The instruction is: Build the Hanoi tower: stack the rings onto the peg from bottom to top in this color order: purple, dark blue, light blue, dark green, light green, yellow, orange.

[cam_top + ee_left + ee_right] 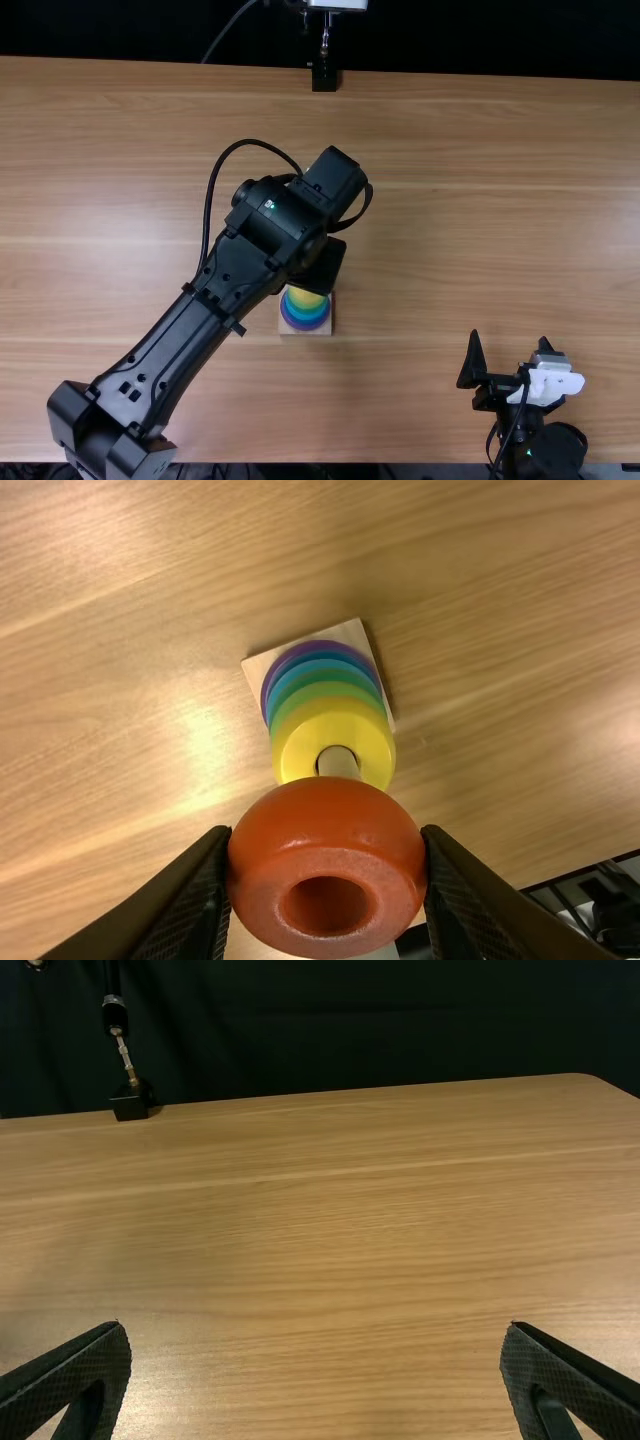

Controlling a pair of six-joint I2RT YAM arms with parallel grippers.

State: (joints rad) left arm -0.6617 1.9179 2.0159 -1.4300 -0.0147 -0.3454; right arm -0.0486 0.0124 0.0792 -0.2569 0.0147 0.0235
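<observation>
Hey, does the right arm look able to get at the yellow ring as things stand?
Probably not: the left gripper holds the orange ring close to the peg, likely blocking access to the yellow ring. The right gripper is open and empty, but off to the side.

I see a light brown wooden surface (480, 150) with long streaks in the wood and some shiny patches of light. At its far edge is a small black block (324, 78) with a thin metal rod (325, 38) above it, a bit of a white thing (338, 4) up top, and a thin grey cord (227, 31) bending nearby. Behind the surface I see dark cloth (480, 38), with soft folds in my right wrist view.
</observation>
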